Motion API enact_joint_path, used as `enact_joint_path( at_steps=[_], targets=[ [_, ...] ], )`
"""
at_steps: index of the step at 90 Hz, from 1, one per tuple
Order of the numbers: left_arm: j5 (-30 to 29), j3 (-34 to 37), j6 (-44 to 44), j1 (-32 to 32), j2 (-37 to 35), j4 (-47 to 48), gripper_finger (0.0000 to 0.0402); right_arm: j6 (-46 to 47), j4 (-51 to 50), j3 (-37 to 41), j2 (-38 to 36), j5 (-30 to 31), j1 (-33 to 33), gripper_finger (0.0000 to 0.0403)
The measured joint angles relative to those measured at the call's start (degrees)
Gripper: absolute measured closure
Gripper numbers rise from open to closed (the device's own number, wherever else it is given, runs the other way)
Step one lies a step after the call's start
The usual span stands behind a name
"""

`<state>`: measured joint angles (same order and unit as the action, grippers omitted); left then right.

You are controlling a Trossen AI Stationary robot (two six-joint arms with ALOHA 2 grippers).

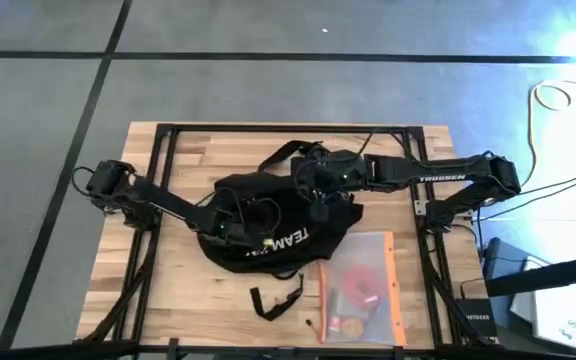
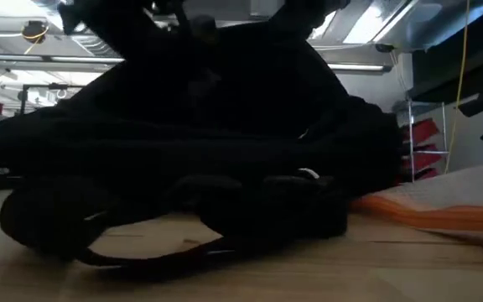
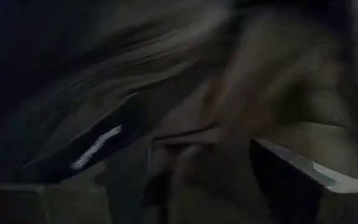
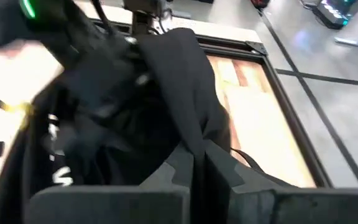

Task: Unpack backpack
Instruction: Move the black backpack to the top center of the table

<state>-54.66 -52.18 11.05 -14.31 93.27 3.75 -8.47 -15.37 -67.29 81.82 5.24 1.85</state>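
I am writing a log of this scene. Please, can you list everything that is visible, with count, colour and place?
backpack: one, black with white lettering, middle of the table.
zip pouch: one, clear with orange edges, red and brown contents, lying beside the backpack near the table's front edge.
table: one, light wood with black frame.
cable: one, pale, on the floor beyond the right arm.
left gripper: inside the backpack.
right gripper: shut on a fold of the backpack.

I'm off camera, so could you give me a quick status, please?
Right end effector shut on backpack fabric. Left end effector inside the bag. Clear pouch beside it.
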Motion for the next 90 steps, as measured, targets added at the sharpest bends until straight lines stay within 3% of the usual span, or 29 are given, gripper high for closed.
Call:
enact_joint_path(
  at_steps=[22, 35, 54, 77, 90],
  targets=[
    [34.5, 0.0, -1.4, 0.6, -7.2, 5.4, 0.0144, -0.8, -4.3, 0.0, 0.0, 3.4, 0.5, 0.0403],
    [47.5, 0.0, 2.6, -0.4, -7.7, 9.2, 0.0144, -0.8, -5.3, 0.0, 0.0, 1.7, 0.5, 0.0403],
    [48.6, 1.2, 8.4, -3.0, -7.5, 16.2, 0.0144, 0.1, -10.3, 3.0, 1.8, -3.9, 0.4, 0.0403],
    [46.1, 1.2, 8.4, -5.8, -7.5, 16.5, 0.0144, 3.7, -5.8, 11.2, 3.4, -16.0, 0.4, 0.0403],
    [42.6, 1.2, 6.8, -5.7, -7.4, 16.7, 0.0144, 5.4, -0.6, 15.2, 5.5, -17.1, 0.4, 0.0403]
  ],
)
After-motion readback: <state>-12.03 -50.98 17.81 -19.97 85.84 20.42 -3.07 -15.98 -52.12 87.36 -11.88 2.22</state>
